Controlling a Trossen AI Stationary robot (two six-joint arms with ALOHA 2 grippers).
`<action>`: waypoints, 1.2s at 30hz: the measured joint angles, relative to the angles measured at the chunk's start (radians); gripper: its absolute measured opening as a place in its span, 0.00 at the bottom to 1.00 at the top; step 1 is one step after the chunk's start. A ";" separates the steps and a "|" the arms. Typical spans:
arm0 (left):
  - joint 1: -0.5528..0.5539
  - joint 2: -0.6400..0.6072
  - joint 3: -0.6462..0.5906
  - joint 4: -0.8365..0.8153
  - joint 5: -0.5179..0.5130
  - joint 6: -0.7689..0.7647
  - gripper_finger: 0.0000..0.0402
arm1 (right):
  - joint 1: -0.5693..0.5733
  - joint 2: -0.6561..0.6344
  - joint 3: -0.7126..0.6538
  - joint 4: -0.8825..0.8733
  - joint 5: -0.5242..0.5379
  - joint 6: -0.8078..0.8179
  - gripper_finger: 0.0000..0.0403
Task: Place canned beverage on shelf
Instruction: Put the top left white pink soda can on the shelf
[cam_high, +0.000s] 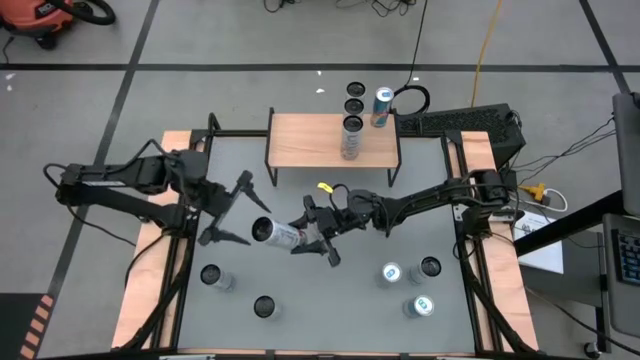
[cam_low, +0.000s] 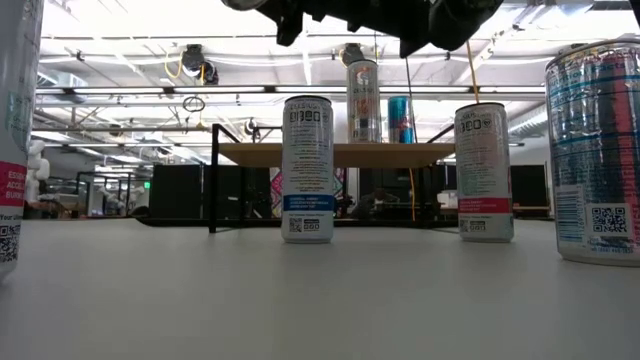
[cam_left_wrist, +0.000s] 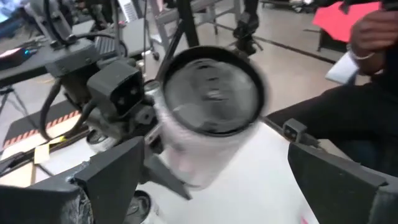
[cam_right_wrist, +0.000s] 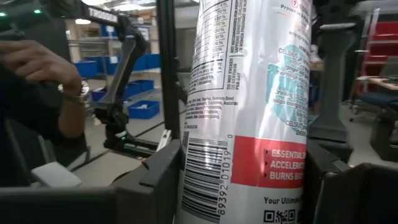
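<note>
A white can (cam_high: 275, 233) with a red band lies level in the air over the table's middle, held by my right gripper (cam_high: 318, 240), which is shut on it. My left gripper (cam_high: 232, 210) is open just left of the can's free end (cam_left_wrist: 211, 93), with its fingers (cam_left_wrist: 112, 180) wide apart and touching nothing. The shelf (cam_high: 300, 140), a wood plank on black legs, stands at the table's far edge and carries upright cans (cam_high: 351, 137). That shelf (cam_low: 260, 153) and cans on it also show in the low view. My right gripper pinches the can's side wall (cam_right_wrist: 205, 186) between its two fingers (cam_right_wrist: 155, 180), near the end toward the table's right. The fingers come level from the right and lie along the can. The can sticks out level toward the left gripper, lifted clear of the table.
Several cans stand on the table near its front: two at the left (cam_high: 212, 276) (cam_high: 264, 306) and three at the right (cam_high: 392, 272) (cam_high: 430, 267) (cam_high: 420, 306). More cans (cam_high: 354, 95) (cam_high: 382, 105) stand on the shelf. A person's hand (cam_right_wrist: 37, 62) shows beyond the table.
</note>
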 joint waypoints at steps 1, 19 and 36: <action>-0.001 0.009 0.000 0.012 -0.017 0.000 0.99 | 0.000 0.000 0.000 0.000 -0.002 0.000 0.45; 0.000 0.110 0.000 0.084 0.032 0.001 0.97 | -0.006 0.000 0.000 -0.001 -0.001 -0.002 0.45; 0.000 0.103 0.000 0.079 0.029 -0.029 0.62 | -0.009 0.000 0.000 -0.006 -0.001 -0.007 0.45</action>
